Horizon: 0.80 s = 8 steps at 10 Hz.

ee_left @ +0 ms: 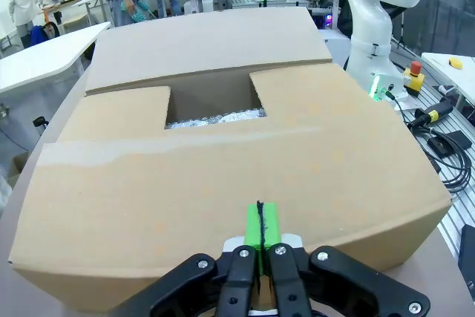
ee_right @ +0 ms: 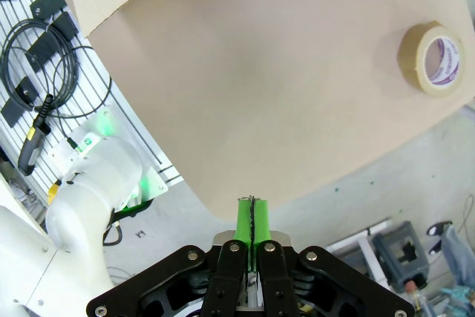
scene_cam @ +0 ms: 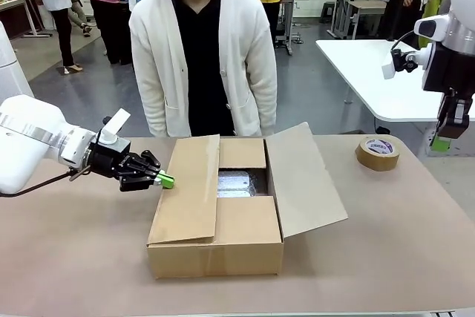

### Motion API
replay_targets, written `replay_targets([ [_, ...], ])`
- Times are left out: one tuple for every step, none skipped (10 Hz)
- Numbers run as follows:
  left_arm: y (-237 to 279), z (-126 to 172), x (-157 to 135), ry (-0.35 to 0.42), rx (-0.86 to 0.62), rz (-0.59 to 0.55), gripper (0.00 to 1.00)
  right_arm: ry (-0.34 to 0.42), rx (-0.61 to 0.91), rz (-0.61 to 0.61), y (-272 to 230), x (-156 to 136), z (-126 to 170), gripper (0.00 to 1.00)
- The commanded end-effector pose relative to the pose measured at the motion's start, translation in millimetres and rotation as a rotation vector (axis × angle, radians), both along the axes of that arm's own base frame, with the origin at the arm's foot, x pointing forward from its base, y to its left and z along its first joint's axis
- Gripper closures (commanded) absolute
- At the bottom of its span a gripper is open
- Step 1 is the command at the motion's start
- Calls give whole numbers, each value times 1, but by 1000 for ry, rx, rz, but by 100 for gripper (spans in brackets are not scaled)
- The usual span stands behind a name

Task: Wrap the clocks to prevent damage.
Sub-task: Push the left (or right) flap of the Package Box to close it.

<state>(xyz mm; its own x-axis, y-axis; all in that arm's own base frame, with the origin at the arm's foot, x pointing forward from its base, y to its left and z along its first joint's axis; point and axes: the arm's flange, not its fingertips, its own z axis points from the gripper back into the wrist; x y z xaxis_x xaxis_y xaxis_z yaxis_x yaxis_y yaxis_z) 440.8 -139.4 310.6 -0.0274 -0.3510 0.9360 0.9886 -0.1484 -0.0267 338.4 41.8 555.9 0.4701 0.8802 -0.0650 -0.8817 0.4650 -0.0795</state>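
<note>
**Cardboard box [scene_cam: 215, 239], part-closed, holding wrapped clocks [scene_cam: 236, 183]**

Box: left, near and far flaps folded in; right flap splayed open.
Clocks: silvery crinkled bundle lying inside the box, seen through the gap between flaps.
Left gripper [scene_cam: 165, 179]: pads pressed together, empty, tip at the left flap.
Right gripper [scene_cam: 440, 142]: likewise pinched closed, empty, raised beyond the table's right edge.
Step, judged: wrapping done, closing the box in hand; the next move calls for folding the right flap down, then taping.
Tape roll [scene_cam: 378, 153]: core label print too small to read.

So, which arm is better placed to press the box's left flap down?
Left. The left gripper, shut, sits right by the left flap; the right gripper hangs high, beyond the tape roll.
</note>
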Motion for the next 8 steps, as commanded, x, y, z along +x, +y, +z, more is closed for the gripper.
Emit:
replay_targets([
  [-1,-5,-1,-5,9,3,100,2,-4,-11,0,0,-1,99],
  [-1,-5,-1,-5,9,3,100,2,-4,-11,0,0,-1,99],
  [-1,-5,-1,-5,9,3,100,2,-4,-11,0,0,-1,99],
  [-1,-5,-1,-5,9,3,100,2,-4,-11,0,0,-1,99],
  [-1,-5,-1,-5,9,3,100,2,-4,-11,0,0,-1,99],
  [-1,-5,-1,-5,9,3,100,2,-4,-11,0,0,-1,99],
  [-1,-5,-1,-5,9,3,100,0,0,0,0,0,0,99],
  [-1,-5,-1,-5,9,3,100,-26,129,144,-2,16,-7,99],
])
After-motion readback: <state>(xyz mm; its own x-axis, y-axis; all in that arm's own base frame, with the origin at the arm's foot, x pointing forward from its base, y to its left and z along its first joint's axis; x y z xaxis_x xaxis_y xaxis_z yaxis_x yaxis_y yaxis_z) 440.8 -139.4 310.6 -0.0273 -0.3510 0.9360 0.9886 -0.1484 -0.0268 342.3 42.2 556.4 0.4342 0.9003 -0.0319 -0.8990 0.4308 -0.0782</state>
